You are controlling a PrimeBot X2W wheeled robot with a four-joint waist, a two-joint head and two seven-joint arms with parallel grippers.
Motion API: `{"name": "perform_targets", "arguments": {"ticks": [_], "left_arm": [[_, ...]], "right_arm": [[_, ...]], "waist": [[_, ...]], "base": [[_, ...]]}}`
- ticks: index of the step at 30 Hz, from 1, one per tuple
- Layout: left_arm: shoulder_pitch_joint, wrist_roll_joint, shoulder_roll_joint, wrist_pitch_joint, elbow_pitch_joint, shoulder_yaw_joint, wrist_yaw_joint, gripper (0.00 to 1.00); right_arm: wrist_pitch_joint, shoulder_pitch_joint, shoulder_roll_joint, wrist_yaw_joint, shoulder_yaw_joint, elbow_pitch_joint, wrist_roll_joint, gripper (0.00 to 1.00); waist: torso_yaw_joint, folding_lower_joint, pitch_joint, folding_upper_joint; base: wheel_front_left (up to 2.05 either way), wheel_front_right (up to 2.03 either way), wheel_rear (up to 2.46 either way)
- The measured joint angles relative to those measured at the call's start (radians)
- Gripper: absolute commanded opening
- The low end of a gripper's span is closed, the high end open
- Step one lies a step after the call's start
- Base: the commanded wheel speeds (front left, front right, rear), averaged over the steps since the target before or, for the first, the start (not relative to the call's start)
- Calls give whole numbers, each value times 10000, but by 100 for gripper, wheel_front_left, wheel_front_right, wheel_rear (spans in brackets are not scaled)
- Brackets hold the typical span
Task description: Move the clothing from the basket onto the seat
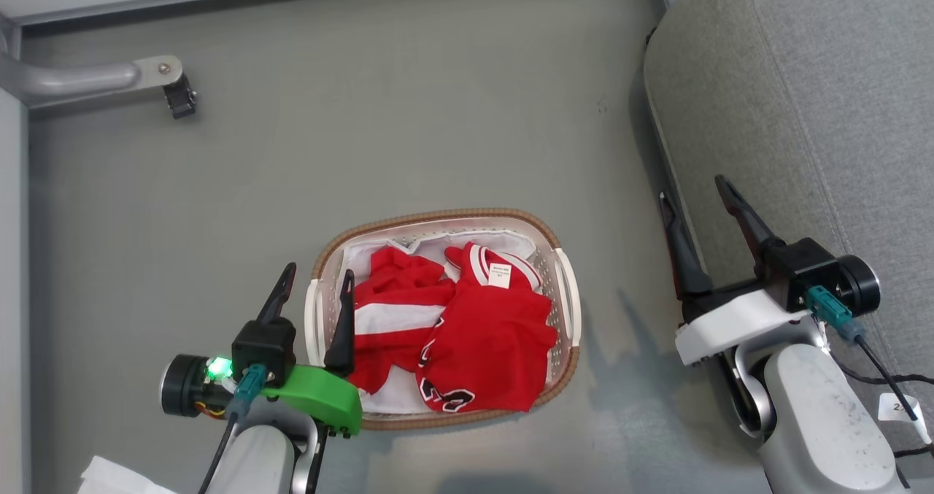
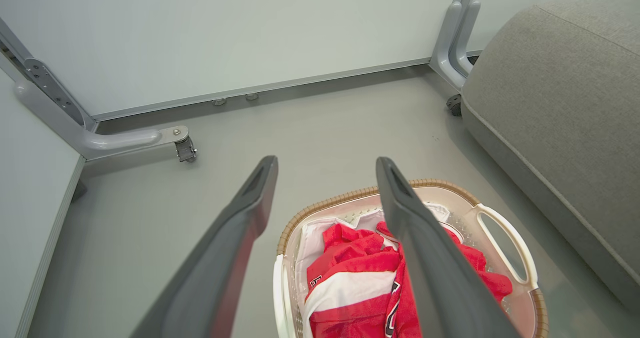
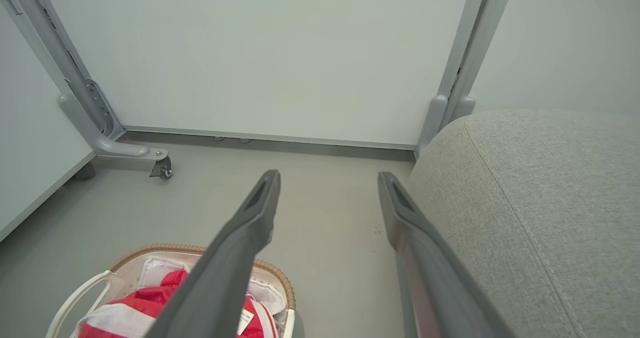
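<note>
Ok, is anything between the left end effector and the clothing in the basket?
Nothing visible. The left end effector is open at the left rim of the basket, and the clothing lies uncovered inside.

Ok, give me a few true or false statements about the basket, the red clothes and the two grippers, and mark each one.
1. Both pieces of the clothing lie in the basket. True.
2. The left gripper is shut on a garment. False: it is open and holds nothing.
3. The basket stands on the seat. False: it stands on the floor, beside the seat.
4. The right gripper is open, near the seat's edge. True.
5. The basket's rim is blue. False: it is brown.
</note>
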Motion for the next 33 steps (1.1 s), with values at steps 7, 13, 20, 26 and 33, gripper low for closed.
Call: {"name": "perform_targets", "arguments": {"ticks": [7,13,20,26,33], "left_arm": [[-766,255,-6,0,752,-282,-13,100],[-1400,385,-8,0,1793,-443,-10,100],[-2097,562,-8,-4,2698,-550,-10,100],[-2595,934,186,-6,3710,-825,-54,100],[-3111,1108,474,-6,4725,-993,77,100]], "right_arm": [[0,-369,105,0,138,-265,65,100],[0,-567,136,0,307,-284,127,100],[0,-861,127,0,401,-290,144,100],[0,-1102,125,0,646,-349,140,100],[0,-1327,132,0,784,-514,174,100]], "waist": [[-238,0,792,0],[-417,0,1390,0],[-598,1,1985,0],[-738,1,2507,0],[-905,1,3097,0]], "base": [[0,0,0],[0,0,0],[0,0,0],[0,0,0],[0,0,0]]}}
